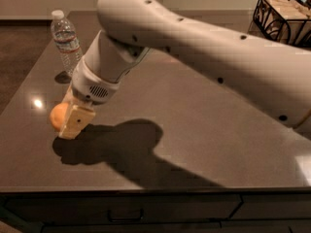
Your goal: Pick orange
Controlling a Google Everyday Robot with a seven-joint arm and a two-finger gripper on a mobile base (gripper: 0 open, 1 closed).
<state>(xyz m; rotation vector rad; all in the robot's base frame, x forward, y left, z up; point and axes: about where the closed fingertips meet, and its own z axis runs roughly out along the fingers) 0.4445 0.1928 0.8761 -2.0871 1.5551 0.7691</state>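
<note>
Camera view: tool (68,124) at round, orange-yellow orange (57,115).

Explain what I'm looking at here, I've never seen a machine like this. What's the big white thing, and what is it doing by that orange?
The big white tube is the arm of a one-armed mobile robot. It reaches in from the right across a dark table. At the arm's lower end is its hand, the part that grasps, a little above the table near the front left corner. The hand sits right against the orange, which is partly hidden behind it, so I cannot see whether the orange is gripped. There is only one picture, looking down on the table from its front side. Also on the table are a clear water bottle, upright at the back left, and a black wire basket at the back right. The robot's job is to pick up the orange.
</note>
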